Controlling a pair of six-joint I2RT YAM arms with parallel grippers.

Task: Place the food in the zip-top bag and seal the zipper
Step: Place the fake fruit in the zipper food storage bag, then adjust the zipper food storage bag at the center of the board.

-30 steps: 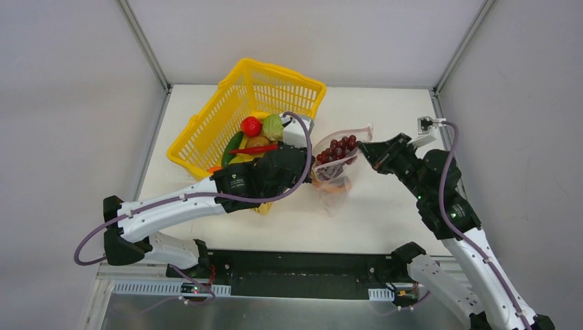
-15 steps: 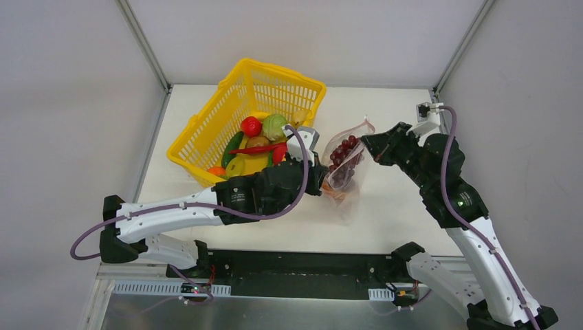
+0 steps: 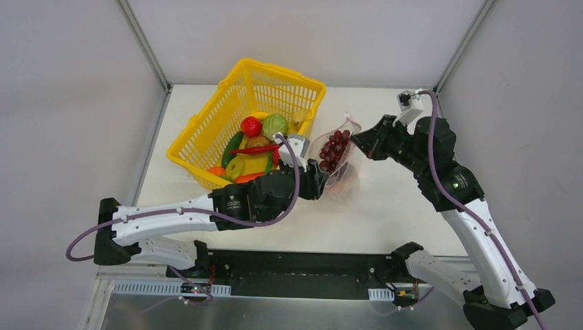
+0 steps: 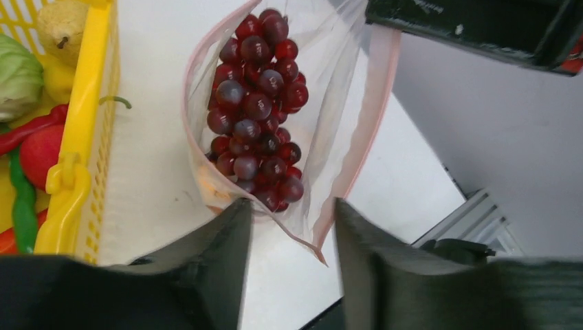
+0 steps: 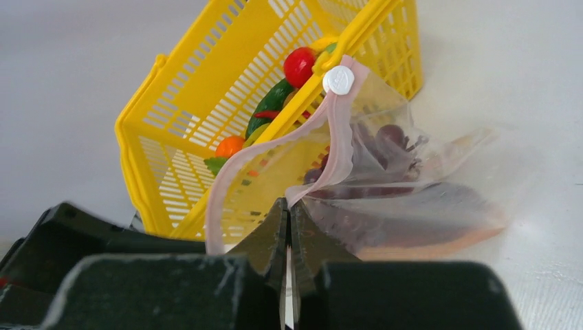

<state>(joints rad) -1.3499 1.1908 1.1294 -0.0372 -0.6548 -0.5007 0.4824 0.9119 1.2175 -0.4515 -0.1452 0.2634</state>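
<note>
Right jaws are clamping shut on the zipper (image 4: pixel 371 117), pinching the pink strip below its white slider (image 5: pixel 338 80). Left jaws are sitting wide apart, 1 finger on each side of the zip-top bag (image 4: pixel 323 103) corner. Bag is sitting between the 2 arms over the surface (image 3: pixel 385 206), just beside the yellow basket (image 3: pixel 275 75), holding the grapes (image 4: pixel 258 110); other food (image 3: pixel 251 126) is lying in the basket.

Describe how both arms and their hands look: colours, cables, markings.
The left arm and right arm have white lower links and black upper sections, each trailed by a looping purple-grey cable. The left hand and right hand are matte black, the right's scuffed white.
</note>
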